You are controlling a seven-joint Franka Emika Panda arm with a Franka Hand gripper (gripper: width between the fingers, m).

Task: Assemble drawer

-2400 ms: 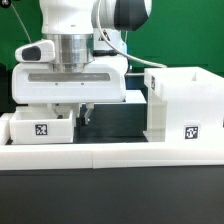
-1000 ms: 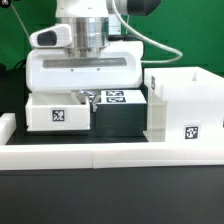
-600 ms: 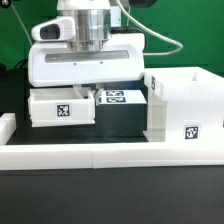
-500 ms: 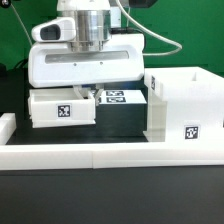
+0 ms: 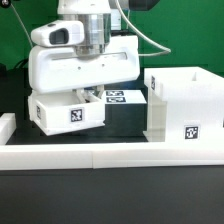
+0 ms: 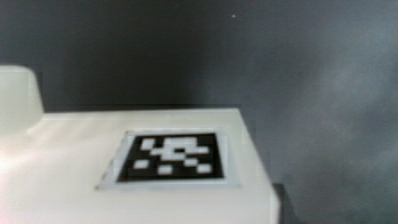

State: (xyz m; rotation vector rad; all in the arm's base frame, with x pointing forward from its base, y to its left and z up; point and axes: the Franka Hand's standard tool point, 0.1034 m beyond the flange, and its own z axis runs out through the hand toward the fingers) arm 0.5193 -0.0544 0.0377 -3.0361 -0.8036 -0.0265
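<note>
A small white drawer box with a black marker tag on its front hangs above the black table, turned at an angle, on the exterior view's left. My gripper is shut on its upper edge; the fingertips are mostly hidden behind the box and the white hand body. The wrist view shows the box's white face and tag close up; no fingers show there. The larger open white drawer housing stands on the exterior view's right, apart from the held box.
The marker board lies flat behind the gripper. A long white rail runs along the front edge. A small white block sits at the exterior view's far left.
The gripper has risen with the small box off the table and moved it toward the exterior view's right. In the last half second the box has turned.
</note>
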